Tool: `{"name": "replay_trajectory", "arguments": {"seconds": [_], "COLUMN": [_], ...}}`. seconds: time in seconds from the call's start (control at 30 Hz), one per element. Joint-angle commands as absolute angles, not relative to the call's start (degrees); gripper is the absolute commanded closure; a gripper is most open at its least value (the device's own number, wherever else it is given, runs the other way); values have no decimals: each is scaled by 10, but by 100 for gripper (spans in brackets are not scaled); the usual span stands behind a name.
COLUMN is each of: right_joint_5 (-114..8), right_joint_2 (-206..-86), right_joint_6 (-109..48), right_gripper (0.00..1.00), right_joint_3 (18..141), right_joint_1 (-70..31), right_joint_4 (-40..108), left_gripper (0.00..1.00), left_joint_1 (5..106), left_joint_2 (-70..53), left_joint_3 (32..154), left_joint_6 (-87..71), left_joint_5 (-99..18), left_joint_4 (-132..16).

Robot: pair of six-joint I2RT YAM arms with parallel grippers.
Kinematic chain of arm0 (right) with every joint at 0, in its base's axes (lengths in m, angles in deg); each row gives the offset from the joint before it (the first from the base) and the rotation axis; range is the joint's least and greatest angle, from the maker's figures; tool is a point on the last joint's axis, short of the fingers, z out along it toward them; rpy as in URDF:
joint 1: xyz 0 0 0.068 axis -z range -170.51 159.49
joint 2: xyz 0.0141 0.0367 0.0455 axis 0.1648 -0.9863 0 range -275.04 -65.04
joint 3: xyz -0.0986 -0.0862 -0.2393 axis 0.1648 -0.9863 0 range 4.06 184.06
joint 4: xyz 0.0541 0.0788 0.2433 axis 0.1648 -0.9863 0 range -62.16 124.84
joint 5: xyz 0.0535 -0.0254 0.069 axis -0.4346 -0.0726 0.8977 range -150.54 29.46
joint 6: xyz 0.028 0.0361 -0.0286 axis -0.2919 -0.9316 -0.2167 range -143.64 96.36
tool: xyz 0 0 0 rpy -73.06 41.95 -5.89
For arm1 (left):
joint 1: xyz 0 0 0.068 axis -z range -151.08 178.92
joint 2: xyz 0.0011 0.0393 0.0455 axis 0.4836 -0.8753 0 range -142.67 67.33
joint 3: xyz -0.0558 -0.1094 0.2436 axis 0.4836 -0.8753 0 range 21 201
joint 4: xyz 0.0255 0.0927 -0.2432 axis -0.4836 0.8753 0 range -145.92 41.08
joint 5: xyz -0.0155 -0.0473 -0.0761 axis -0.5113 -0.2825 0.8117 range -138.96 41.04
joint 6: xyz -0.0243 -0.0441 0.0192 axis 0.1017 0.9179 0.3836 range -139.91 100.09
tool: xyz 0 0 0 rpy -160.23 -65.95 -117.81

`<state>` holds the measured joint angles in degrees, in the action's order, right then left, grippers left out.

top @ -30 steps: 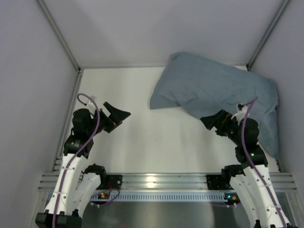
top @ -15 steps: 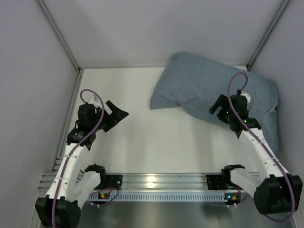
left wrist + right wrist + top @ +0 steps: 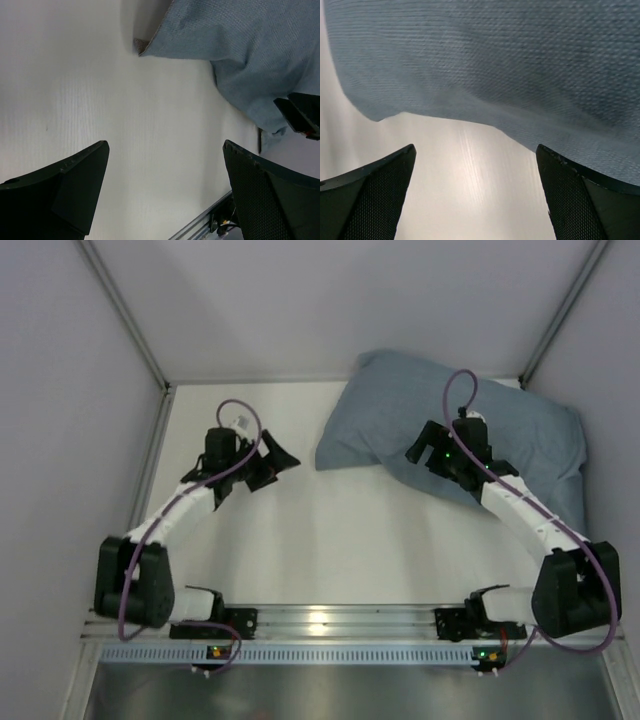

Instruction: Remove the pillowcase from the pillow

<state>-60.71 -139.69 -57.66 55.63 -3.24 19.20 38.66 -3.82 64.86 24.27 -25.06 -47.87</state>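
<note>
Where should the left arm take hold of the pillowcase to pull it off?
Probably the pillowcase at its pointed near-left corner, where a darker edge shows and the cloth juts out flat. Bring the open left gripper in low from the left, fingers straddling that corner.

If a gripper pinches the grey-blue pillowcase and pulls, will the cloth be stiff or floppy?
Probably floppy: the pillowcase shows soft wrinkles and folds. Its coarse weave in the right wrist view likely grips well. It looks plump, so pulling may drag the pillow inside along.
</note>
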Motion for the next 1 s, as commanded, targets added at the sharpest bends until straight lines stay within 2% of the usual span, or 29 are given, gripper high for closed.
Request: {"name": "replay_trajectory", "arguments": {"seconds": [0.0, 0.13, 0.27, 0.4, 0.43, 0.47, 0.53, 0.67, 0.7, 0.73, 0.8, 0.87, 0.9, 0.93, 0.97], "right_joint_5": [-585, -579, -547, -518, -518, -521, -530, -532, -531, -530, -526, -522, -520, -519, -516], "right_joint_2": [-1345, -1248, -1195, -1150, -1136, -1130, -1120, -1114, -1114, -1114, -1110, -1102, -1098, -1087, -1078], "right_joint_6": [-591, -583, -578, -580, -574, -570, -562, -560, -560, -561, -567, -574, -580, -582, -585], "right_gripper": [1, 1, 0, 0, 1, 1, 1, 1, 1, 1, 0, 1, 1, 1, 0], "right_joint_3": [556, 517, 490, 473, 473, 474, 478, 476, 475, 471, 467, 458, 456, 452, 449], "right_joint_1": [-58, -79, -79, -78, -78, -79, -79, -78, -78, -78, -79, -78, -79, -78, -78], "right_joint_4": [237, 236, 217, 212, 208, 203, 189, 186, 185, 184, 180, 180, 180, 180, 175], "left_gripper": [1, 1, 1, 1, 1, 1, 1, 1, 1, 1, 1, 2, 26, 43, 82], "left_joint_1": [418, 418, 428, 433, 433, 436, 438, 453, 454, 457, 470, 489, 494, 498, 503], "left_joint_2": [-161, -277, -420, -498, -505, -520, -546, -631, -641, -651, -677, -673, -663, -646, -606], "left_joint_3": [749, 844, 952, 1013, 1000, 988, 976, 971, 966, 961, 967, 973, 959, 946, 925], "left_joint_6": [210, 167, 162, 183, 195, 239, 301, 491, 530, 564, 629, 584, 553, 517, 439], "left_joint_5": [-208, -251, -238, -227, -211, -157, -69, 16, 21, 24, 32, 40, 33, 19, -16], "left_joint_4": [-629, -636, -649, -674, -705, -808, -918, -1162, -1280, -1336, -1377, -1320, -1286, -1187, -1068]}}
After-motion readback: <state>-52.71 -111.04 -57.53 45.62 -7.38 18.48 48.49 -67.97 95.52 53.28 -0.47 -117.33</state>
